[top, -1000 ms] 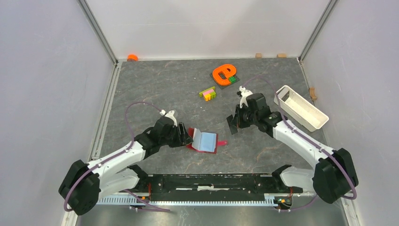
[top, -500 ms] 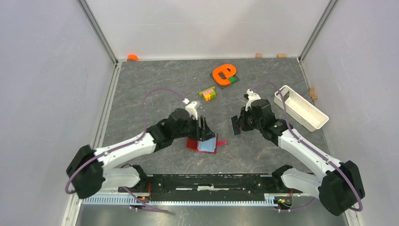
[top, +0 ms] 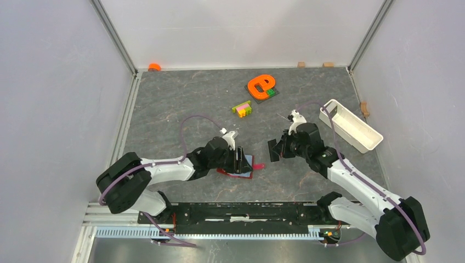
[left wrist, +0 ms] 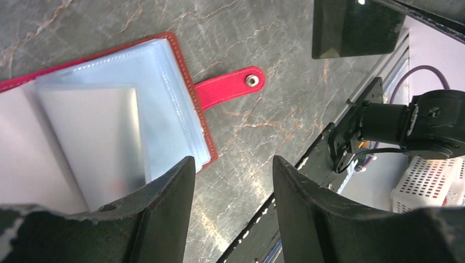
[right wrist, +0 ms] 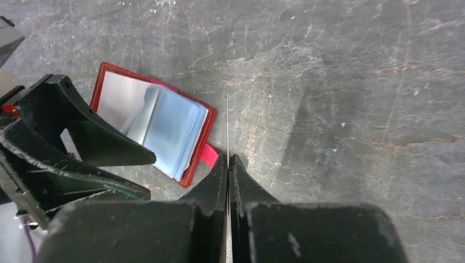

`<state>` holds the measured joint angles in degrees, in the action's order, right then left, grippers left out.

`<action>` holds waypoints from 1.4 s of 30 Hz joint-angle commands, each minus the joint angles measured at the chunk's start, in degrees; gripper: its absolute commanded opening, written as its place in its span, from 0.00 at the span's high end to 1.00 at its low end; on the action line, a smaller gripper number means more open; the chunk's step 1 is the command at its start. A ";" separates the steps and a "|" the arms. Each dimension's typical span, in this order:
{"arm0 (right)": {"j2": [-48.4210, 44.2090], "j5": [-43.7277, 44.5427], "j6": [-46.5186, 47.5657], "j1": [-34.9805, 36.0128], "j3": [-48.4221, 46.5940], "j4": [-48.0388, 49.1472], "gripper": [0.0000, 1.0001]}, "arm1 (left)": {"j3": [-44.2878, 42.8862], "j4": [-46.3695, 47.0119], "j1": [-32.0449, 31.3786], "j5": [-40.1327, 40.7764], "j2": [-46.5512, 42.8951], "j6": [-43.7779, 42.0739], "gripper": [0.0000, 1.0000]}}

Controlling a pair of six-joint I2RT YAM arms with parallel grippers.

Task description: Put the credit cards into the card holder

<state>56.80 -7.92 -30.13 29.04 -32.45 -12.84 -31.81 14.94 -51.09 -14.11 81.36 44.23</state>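
Card holder (top: 248,166) lying open on the table (top: 181,104), near the front edge and between the two arms. Its light-blue sleeves face up and its snap tab (left wrist: 230,87) points toward the right arm. Left gripper (top: 240,160) is set low over the holder's tab-side pages with jaws apart, grasping nothing. In the left wrist view one finger (left wrist: 164,208) stands over the sleeves and the other over bare stone just past the red border. This stance reads as steadying the holder and keeping the sleeves exposed (whether the finger actually presses on them cannot be told). Right gripper (top: 281,149) is clamped tight on a single credit card (top: 273,148), dark in these views, held clear of the table near the tab end of the holder. From its own wrist camera the card shows only as a thin pale line rising from the closed fingertips. It is therefore carried on edge, probably so that a narrow side can be slid into a sleeve mouth. The card is not yet in the holder, and the insertion step is judged to be just ahead. A greyish rectangle behind one sleeve may be a page or a stored card; which it is cannot be told. No other loose cards are in view. The toy bricks (top: 242,108) lie well apart at the far side and the white tray at the right side, outside the working zone.
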 commanded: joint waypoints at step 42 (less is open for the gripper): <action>13.81 -10.43 -14.50 13.81 8.42 38.71 1.00 | 19.80 49.44 9.98 -11.78 6.09 10.79 0.43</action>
<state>70.04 -17.21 -43.86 42.65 -24.40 21.19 -12.78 53.87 -41.93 -22.98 85.34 52.14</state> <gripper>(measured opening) 0.010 0.567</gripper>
